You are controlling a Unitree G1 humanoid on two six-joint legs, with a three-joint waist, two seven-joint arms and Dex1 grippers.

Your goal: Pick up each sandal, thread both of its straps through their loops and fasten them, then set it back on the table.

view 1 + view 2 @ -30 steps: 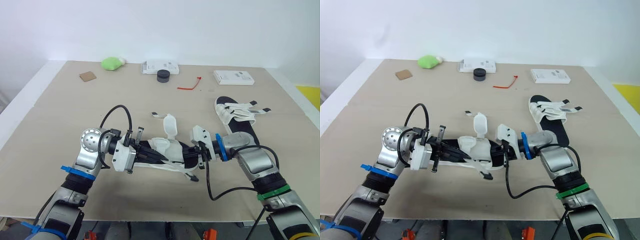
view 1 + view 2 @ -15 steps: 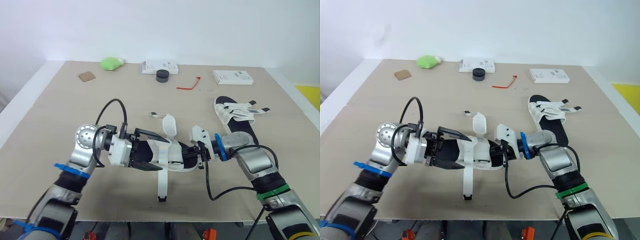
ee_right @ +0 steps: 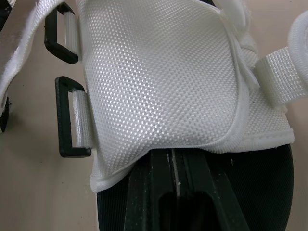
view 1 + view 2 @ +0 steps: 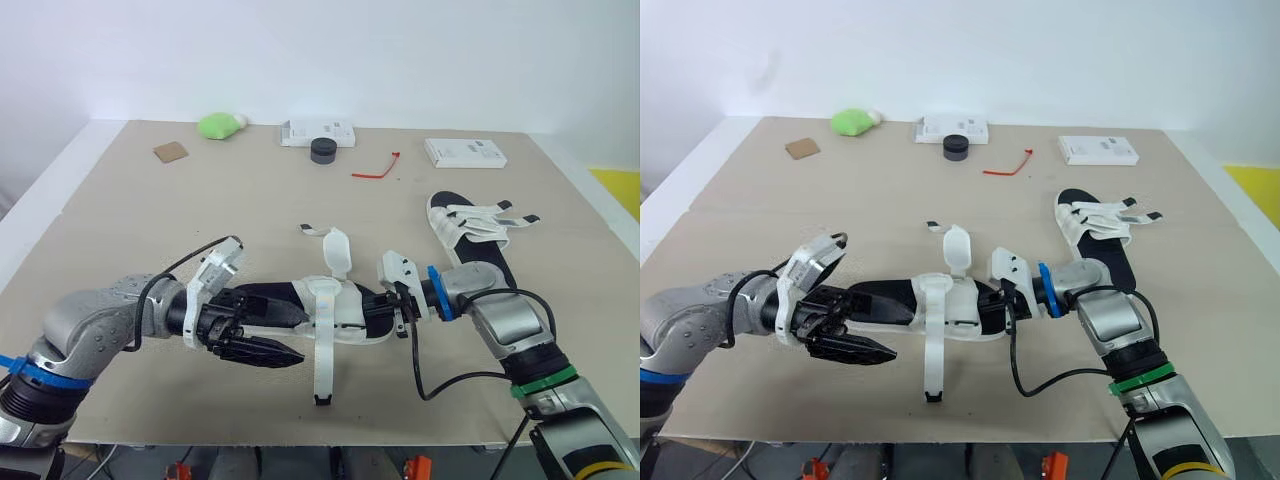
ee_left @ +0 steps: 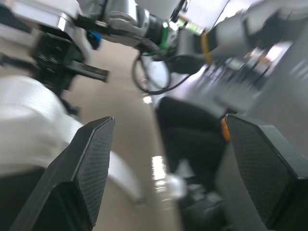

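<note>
A black-soled sandal [image 4: 335,300] with white straps sits mid-table, its toe end at my shut right gripper [image 4: 388,305]. The right wrist view shows its white mesh upper [image 3: 159,77] and two black loops [image 3: 67,118]. One long strap [image 4: 322,360] trails toward the table's front edge, and another strap [image 4: 338,252] stands up. My left gripper [image 4: 290,338] is open at the heel end, with one finger [image 4: 265,352] in front of the sole and nothing gripped. In the left wrist view its fingers [image 5: 91,168] stand wide apart. A second sandal [image 4: 470,228] lies at the right.
Along the far side lie a green lump [image 4: 222,125], a brown card [image 4: 172,151], a white box [image 4: 320,132], a black round cap [image 4: 323,150], a red tie [image 4: 377,170] and another white box [image 4: 465,153]. The table's front edge [image 4: 300,432] is close to the hanging strap.
My left gripper opened and let go of the long strap, and its arm swung back to the left. The long strap fell free toward the front edge. The right gripper stayed shut.
</note>
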